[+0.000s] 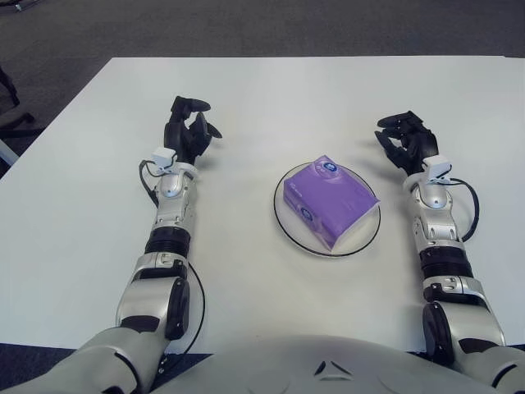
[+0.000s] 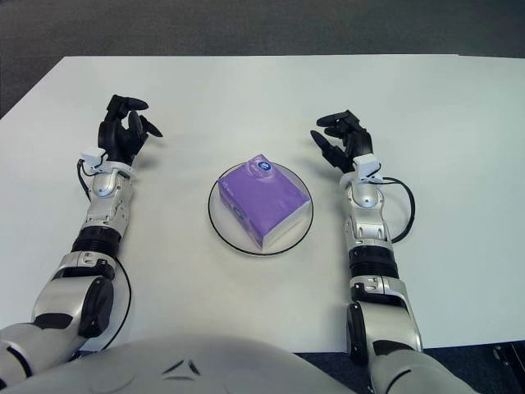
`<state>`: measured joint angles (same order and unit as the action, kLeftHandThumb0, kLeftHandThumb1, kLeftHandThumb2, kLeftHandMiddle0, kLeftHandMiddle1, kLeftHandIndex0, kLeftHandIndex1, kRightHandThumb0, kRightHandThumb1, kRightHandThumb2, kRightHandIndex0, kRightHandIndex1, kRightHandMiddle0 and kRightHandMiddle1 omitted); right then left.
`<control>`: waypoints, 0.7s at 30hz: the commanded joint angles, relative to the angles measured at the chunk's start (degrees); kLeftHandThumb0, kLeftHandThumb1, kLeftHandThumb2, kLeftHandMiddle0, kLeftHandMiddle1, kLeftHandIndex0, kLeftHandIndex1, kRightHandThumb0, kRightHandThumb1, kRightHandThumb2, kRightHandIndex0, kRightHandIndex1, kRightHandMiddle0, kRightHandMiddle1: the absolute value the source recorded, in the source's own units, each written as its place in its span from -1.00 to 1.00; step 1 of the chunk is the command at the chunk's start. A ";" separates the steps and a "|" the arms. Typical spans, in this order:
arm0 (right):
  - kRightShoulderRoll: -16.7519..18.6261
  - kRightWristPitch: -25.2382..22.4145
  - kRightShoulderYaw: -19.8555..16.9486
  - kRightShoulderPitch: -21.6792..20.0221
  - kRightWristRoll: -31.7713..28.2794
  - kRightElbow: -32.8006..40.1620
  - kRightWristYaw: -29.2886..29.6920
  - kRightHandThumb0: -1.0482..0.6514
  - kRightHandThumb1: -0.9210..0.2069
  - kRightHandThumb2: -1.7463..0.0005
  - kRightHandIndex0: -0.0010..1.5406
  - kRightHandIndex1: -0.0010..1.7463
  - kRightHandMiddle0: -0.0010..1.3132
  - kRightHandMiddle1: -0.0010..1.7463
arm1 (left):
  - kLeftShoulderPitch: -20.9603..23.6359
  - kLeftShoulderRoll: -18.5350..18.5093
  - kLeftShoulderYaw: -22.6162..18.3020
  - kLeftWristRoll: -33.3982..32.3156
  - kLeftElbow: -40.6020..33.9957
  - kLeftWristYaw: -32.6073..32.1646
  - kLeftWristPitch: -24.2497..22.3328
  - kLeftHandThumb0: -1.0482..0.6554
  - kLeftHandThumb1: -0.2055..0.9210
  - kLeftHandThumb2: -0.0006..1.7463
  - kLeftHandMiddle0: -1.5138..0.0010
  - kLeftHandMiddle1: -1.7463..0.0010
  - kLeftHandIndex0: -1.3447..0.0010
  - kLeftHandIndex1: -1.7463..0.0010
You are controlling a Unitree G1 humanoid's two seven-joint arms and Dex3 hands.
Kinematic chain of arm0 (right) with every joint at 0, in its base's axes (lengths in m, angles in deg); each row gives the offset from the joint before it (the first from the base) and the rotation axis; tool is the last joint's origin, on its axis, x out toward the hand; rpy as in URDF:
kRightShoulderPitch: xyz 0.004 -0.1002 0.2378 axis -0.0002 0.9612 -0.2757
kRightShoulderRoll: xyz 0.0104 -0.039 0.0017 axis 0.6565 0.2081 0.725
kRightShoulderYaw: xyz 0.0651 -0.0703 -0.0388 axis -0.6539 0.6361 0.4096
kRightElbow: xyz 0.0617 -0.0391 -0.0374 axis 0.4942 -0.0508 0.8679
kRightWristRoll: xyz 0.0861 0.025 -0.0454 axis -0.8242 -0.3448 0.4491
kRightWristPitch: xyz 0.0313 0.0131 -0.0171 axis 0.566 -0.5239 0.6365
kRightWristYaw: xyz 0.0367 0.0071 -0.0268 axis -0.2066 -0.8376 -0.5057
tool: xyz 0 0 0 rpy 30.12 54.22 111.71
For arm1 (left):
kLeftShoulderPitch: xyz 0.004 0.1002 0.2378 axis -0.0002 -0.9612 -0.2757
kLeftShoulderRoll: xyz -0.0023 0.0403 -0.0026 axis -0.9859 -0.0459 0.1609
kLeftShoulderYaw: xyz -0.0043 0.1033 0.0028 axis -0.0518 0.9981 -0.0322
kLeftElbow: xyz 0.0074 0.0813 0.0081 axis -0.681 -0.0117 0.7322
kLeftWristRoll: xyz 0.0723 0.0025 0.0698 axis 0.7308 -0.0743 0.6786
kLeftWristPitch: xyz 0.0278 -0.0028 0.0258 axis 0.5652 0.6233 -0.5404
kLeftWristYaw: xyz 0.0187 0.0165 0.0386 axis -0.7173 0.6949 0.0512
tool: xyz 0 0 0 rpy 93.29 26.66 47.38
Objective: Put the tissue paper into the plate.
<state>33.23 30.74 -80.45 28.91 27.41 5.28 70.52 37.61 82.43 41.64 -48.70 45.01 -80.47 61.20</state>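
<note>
Both hands hover empty with fingers loosely spread, the left hand (image 1: 187,131) at centre-left, the right hand (image 1: 407,141) at centre-right, while the tissue pack (image 1: 330,199) already lies in the plate (image 1: 287,228) mid-frame on the surface (image 1: 74,180), so I judge placing done and only arm retreat remaining.

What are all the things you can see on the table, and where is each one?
Tissue pack: one, purple, lying in the plate at the middle of the table.
Plate: one, clear with a dark rim, between the two hands.
Table: one, white, under everything.
Floor: dark grey, beyond the table's far edge.
Left hand: one, black, left of the plate, fingers relaxed, holding nothing.
Right hand: one, black, right of the plate, fingers relaxed, holding nothing.
</note>
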 commanded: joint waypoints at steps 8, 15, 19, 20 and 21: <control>6.59 5.37 -1.84 4.43 -4.96 -3.68 -0.59 0.23 -1.00 0.85 -0.11 0.47 -0.22 0.36 | -6.21 3.74 0.80 1.03 2.20 0.41 1.55 -0.19 0.87 -0.30 -0.09 -1.00 0.63 -1.00; 8.33 10.72 -2.38 4.49 -4.97 -6.09 0.64 0.23 -1.00 0.81 -0.15 0.48 -0.30 0.45 | -9.13 5.29 2.68 2.73 2.71 0.54 4.21 -0.19 0.87 -0.30 -0.10 -1.00 0.63 -1.00; 9.06 14.79 -2.81 4.00 -4.47 -8.38 2.05 0.23 -0.92 0.66 -0.20 0.53 -0.39 0.55 | -10.41 6.25 3.54 2.77 2.92 0.89 4.66 -0.19 0.87 -0.30 -0.12 -1.00 0.62 -1.00; 9.21 15.87 -2.86 3.91 -4.35 -9.06 2.25 0.23 -0.83 0.54 -0.23 0.58 -0.43 0.61 | -10.67 6.29 3.70 2.71 2.77 1.02 4.25 -0.19 0.86 -0.30 -0.12 -1.00 0.62 -1.00; 9.27 16.66 -2.90 3.82 -4.31 -9.60 2.36 0.23 -0.72 0.39 -0.26 0.64 -0.47 0.67 | -10.83 6.32 3.83 2.67 2.64 1.09 3.93 -0.19 0.86 -0.30 -0.13 -1.00 0.62 -1.00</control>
<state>36.17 43.64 -83.25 26.80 23.17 1.94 71.65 36.00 84.54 44.18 -46.42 44.14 -80.17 65.05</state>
